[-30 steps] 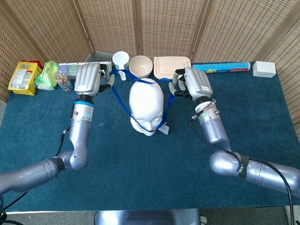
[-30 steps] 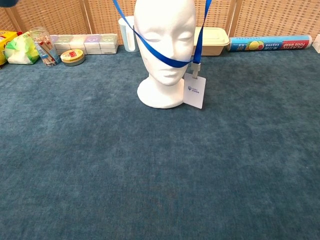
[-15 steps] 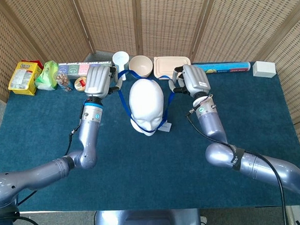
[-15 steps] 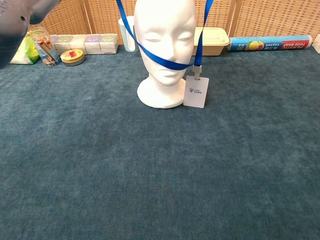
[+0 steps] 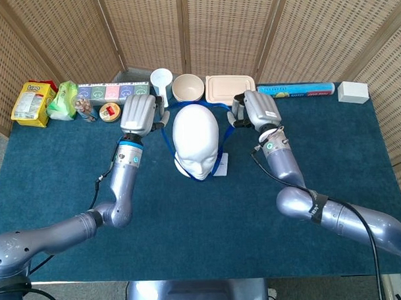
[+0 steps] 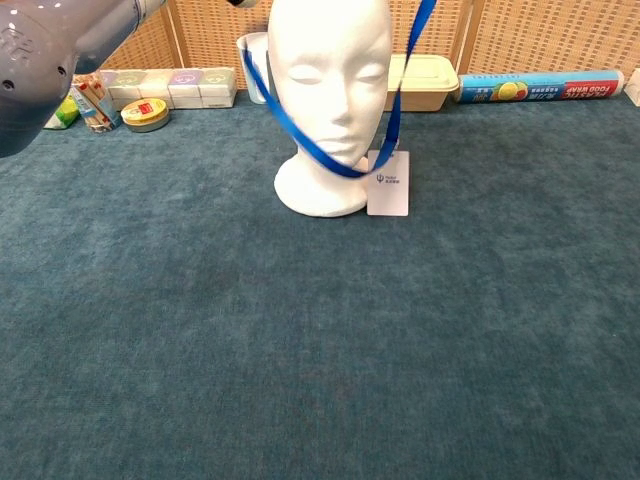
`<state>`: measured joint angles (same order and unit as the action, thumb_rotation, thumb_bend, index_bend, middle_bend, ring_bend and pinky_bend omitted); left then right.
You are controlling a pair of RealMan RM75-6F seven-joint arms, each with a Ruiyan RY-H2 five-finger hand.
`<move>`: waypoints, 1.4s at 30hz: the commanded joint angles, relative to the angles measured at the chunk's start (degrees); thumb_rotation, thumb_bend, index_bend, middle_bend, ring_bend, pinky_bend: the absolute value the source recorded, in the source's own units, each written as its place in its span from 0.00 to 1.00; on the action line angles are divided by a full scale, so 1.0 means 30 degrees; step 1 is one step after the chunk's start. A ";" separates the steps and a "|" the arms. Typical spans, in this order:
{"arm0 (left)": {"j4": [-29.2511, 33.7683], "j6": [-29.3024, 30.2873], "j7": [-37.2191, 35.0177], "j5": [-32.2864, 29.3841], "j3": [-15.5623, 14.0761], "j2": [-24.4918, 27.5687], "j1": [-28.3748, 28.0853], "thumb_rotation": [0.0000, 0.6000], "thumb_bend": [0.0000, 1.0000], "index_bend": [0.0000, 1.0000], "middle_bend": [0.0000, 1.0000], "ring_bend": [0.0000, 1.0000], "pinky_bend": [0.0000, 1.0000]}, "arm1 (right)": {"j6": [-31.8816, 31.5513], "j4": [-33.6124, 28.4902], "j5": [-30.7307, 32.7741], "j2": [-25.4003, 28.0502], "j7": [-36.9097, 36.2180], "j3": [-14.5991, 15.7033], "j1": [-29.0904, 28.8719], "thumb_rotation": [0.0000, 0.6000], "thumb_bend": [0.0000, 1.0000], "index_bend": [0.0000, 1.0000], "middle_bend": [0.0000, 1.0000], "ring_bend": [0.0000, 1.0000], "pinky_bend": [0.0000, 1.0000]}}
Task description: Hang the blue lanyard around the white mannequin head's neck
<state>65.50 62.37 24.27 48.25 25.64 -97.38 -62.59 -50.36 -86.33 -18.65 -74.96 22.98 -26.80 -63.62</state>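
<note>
Both hands have closed in beside the white mannequin head (image 5: pixel 195 138), left hand (image 5: pixel 138 113) and right hand (image 5: pixel 257 109) letting go of the blue lanyard (image 6: pixel 300 140), now under the chin.

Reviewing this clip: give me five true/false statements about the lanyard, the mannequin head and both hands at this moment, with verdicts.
1. The blue lanyard loops around the front of the white mannequin head, at about chin level. True.
2. The lanyard's white badge lies flat on the table far from the head. False: it hangs beside the head's base.
3. The left hand and right hand are on opposite sides of the head. True.
4. The mannequin head has tipped onto its side. False: it stands upright on its base.
5. The right hand rests on the food wrap box. False: it is raised beside the head, letting go of the lanyard.
</note>
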 commanded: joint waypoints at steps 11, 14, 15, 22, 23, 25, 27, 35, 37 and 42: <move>0.1464 -0.0671 0.0889 -0.1214 0.0198 0.0939 0.0267 0.79 0.19 0.27 0.28 0.18 0.26 | 0.2458 -0.0267 0.0048 0.1079 -0.1827 0.0233 0.0208 0.65 0.42 0.26 0.30 0.35 0.44; 0.1744 -0.0626 0.0778 -0.1304 0.0239 0.1115 0.0407 0.79 0.19 0.26 0.27 0.18 0.25 | 0.3019 -0.0395 -0.0262 0.1337 -0.2648 0.0132 0.0409 0.58 0.40 0.26 0.27 0.30 0.36; 0.1827 -0.0626 0.0747 -0.1314 0.0236 0.1166 0.0448 0.79 0.19 0.26 0.28 0.18 0.25 | 0.3076 -0.0399 -0.0395 0.1371 -0.2794 0.0122 0.0453 0.58 0.40 0.25 0.27 0.29 0.35; 0.3238 -0.0386 0.0348 -0.1335 0.0264 0.2143 0.1103 0.72 0.20 0.26 0.28 0.18 0.25 | 0.3472 -0.0606 -0.1909 0.1702 -0.4828 -0.0234 0.1118 0.55 0.39 0.25 0.26 0.28 0.33; 0.3454 -0.0345 0.0242 -0.1383 0.0312 0.2278 0.1204 0.72 0.21 0.26 0.28 0.18 0.25 | 0.3434 -0.0629 -0.2090 0.1706 -0.5162 -0.0338 0.1225 0.55 0.39 0.25 0.26 0.28 0.33; 0.3993 -0.0322 -0.0019 -0.1578 0.0456 0.2623 0.1444 0.71 0.23 0.26 0.28 0.18 0.25 | 0.3363 -0.0679 -0.2535 0.1758 -0.5775 -0.0513 0.1461 0.55 0.39 0.25 0.27 0.28 0.33; 0.4770 -0.0417 -0.0324 -0.1982 0.0674 0.3216 0.1796 0.71 0.23 0.26 0.28 0.18 0.25 | 0.3085 -0.0791 -0.3025 0.1865 -0.6410 -0.0706 0.1806 0.55 0.39 0.25 0.27 0.28 0.33; 0.7992 -0.0818 -0.0574 -0.2744 0.0076 0.6233 0.3600 0.71 0.23 0.26 0.28 0.18 0.25 | 0.1409 -0.1876 -0.5408 0.2483 -0.8694 -0.0981 0.3815 0.55 0.39 0.30 0.32 0.32 0.38; 0.8634 -0.0789 -0.0790 -0.2374 -0.0337 0.6882 0.4156 0.70 0.23 0.26 0.28 0.18 0.25 | 0.1025 -0.2222 -0.5984 0.2656 -0.9205 -0.0946 0.4375 0.55 0.39 0.31 0.34 0.34 0.40; 1.0352 -0.0140 -0.2231 -0.0412 -0.1788 0.8720 0.6351 0.71 0.23 0.26 0.28 0.18 0.25 | -0.1102 -0.3753 -0.8515 0.3185 -1.0681 -0.0317 0.6739 0.55 0.39 0.35 0.37 0.37 0.40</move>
<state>94.14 60.94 19.98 44.07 22.45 -73.75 -46.15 -50.91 -94.96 -40.14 -66.49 -6.49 -28.88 -46.96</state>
